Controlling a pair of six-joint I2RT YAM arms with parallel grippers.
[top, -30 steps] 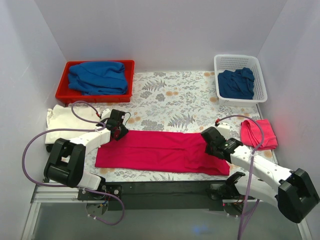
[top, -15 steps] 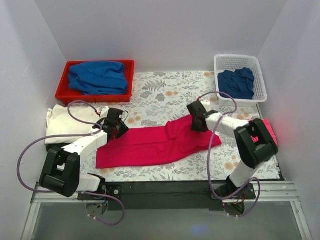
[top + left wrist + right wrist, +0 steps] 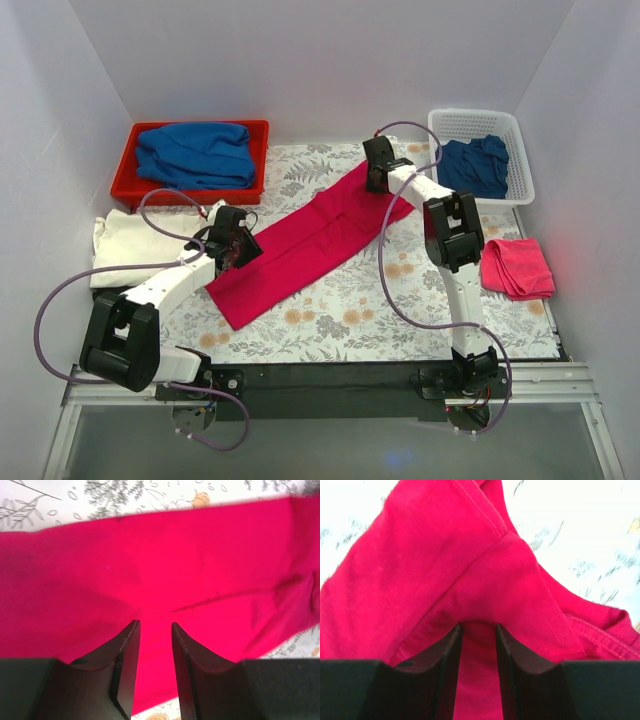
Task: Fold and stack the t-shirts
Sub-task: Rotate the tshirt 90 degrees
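Note:
The crimson-pink t-shirt (image 3: 310, 235), folded into a long strip, lies slantwise across the table from front left to back right. My left gripper (image 3: 235, 250) is part open above its near-left end; in the left wrist view the cloth (image 3: 150, 555) stretches away from the gripper (image 3: 154, 625) with a crease. My right gripper (image 3: 378, 172) is part open on the far-right end, near the back of the table. In the right wrist view the cloth (image 3: 445, 555) lies in folds beneath the parted fingers of the gripper (image 3: 479, 626). The white neck label is hidden.
A cream t-shirt (image 3: 125, 245) lies at the left edge. A folded pink t-shirt (image 3: 517, 268) lies at the right. A red bin (image 3: 120, 190) at back left holds blue shirts (image 3: 195, 155). A white basket (image 3: 522, 185) at back right holds a blue shirt (image 3: 472, 165).
My right gripper has swung the shirt's right end from the front right to the back of the table. The strip has pivoted about the left end, which has stayed nearly still.

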